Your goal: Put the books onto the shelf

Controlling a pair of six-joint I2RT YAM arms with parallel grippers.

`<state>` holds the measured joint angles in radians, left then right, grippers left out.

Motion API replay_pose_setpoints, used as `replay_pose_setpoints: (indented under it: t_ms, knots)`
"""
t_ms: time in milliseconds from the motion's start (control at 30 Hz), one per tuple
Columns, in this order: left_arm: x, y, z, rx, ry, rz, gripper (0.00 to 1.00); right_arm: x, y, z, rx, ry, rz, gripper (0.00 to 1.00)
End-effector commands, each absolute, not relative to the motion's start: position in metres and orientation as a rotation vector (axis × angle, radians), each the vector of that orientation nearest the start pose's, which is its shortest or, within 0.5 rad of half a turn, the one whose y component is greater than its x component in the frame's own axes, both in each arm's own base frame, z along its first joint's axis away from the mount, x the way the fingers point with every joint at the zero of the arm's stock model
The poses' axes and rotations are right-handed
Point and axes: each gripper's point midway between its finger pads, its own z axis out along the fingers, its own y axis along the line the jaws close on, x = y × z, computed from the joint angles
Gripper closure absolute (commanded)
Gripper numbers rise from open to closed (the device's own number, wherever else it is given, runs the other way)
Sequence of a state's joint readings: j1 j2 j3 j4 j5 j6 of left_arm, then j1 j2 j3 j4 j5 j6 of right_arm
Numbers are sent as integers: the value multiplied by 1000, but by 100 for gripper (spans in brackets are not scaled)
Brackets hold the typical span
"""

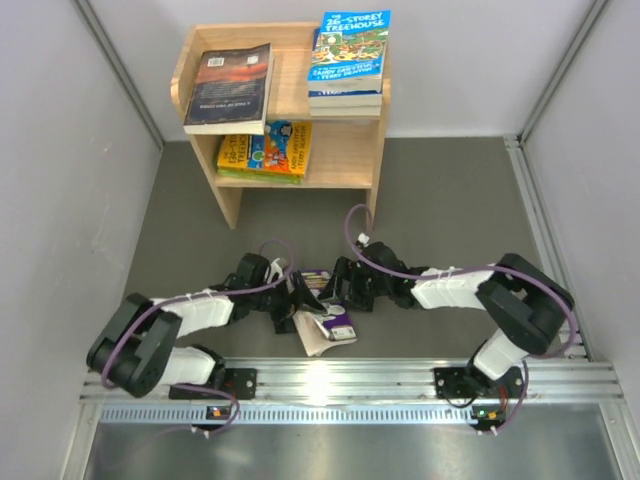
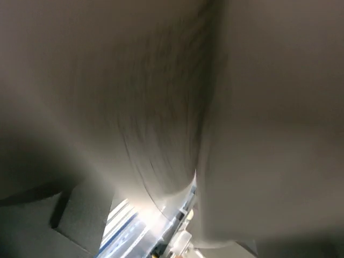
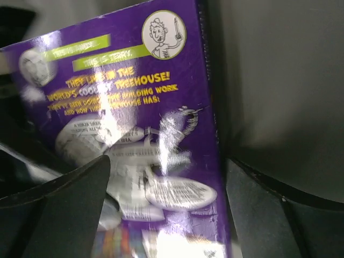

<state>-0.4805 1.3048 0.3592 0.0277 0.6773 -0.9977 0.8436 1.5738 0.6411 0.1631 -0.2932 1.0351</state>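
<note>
Two arms, one shelf (image 1: 228, 196) and four groups of books are seen. On the top tier one dark book (image 1: 230, 88) is laid flat at the left, and a blue stack (image 1: 348, 60) of at least two is placed at the right. On the lower tier a yellow, green and orange stack (image 1: 265, 152) is kept; its count cannot be told. One purple book (image 1: 330, 325) is left on the grey floor (image 1: 450, 200), well apart from the shelf. It is found between the left gripper (image 1: 296, 300) and the right gripper (image 1: 345, 290), just beside both. The right jaws are spread wide over its cover (image 3: 134, 107), one finger (image 3: 70, 204) at each side. The left jaws are also spread wide, and the left wrist view is too blurred to show more.
</note>
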Motion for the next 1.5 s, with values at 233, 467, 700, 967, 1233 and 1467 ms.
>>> replay_pose_setpoints:
  t_ms: [233, 467, 700, 967, 1233, 1467]
  knots:
    - [147, -243, 28, -355, 2667, -1489, 79, 141, 347, 12, 69, 2730, 1322, 24]
    - [159, -240, 77, -184, 2618, -1393, 100, 130, 321, 33, 47, 2709, 1259, 18]
    - [159, -251, 157, -124, 2418, -1613, 100, 127, 318, 69, 73, 2598, 1384, 12]
    - [153, -261, 201, -49, 2217, -1853, 100, 135, 377, 175, -91, 2291, 1819, 16]
    - [161, -256, 206, 22, 2348, -1643, 91, 132, 383, 233, -208, 2190, 1788, 88]
    - [175, -217, 216, 1, 2457, -1166, 59, 141, 361, 258, -255, 2225, 1552, 80]
